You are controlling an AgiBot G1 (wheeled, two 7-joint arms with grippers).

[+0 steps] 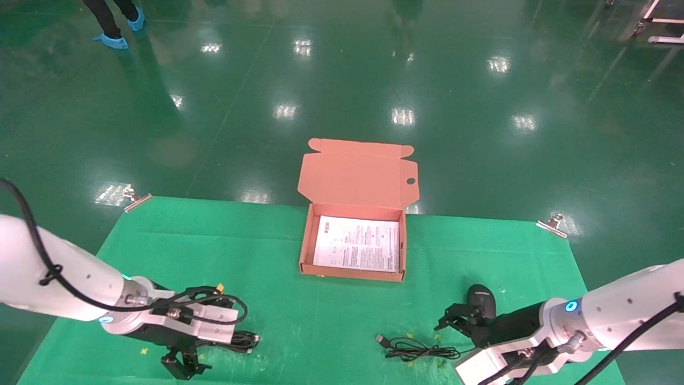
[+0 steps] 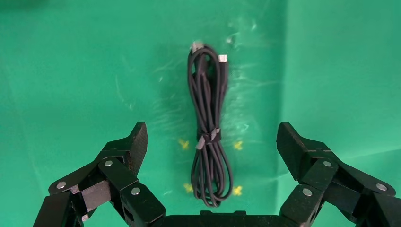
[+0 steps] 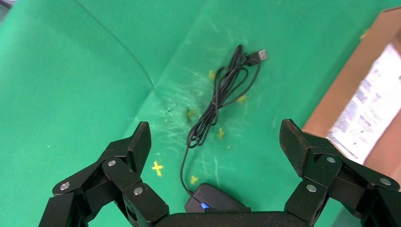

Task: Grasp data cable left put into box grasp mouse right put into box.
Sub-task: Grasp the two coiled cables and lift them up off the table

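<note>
left pincer [image 2: 211, 142] hovers over the data cable [image 2: 209, 127] w/ fingers [image 2: 135, 144] spread wide, gripping nothing; cable lies flat on the green tabletop [image 1: 299, 326] as a long narrow bundle tied at mid-length, metal-tipped plugs at the far end, yellow marks around it. in head view the cable [image 1: 241, 339] sits at the near left, just beside the left pincer [image 1: 183, 363].

right pincer [image 3: 215, 144] also released, fingers [image 3: 295, 144] wide apart, above the mouse [image 3: 215, 202], which shows a blue light & rests on the tabletop. its cord [image 3: 222, 94] runs away in loose loops to a usb plug. in head view the mouse [image 1: 481, 300] is near right, the right pincer [image 1: 455, 320] next to it, cord [image 1: 411, 350] to its left.

box [image 1: 352, 240] stands open at tabletop centre-rear, lid flap up, white printed sheet [image 1: 357, 243] lying inside; well apart from both cable & mouse.
</note>
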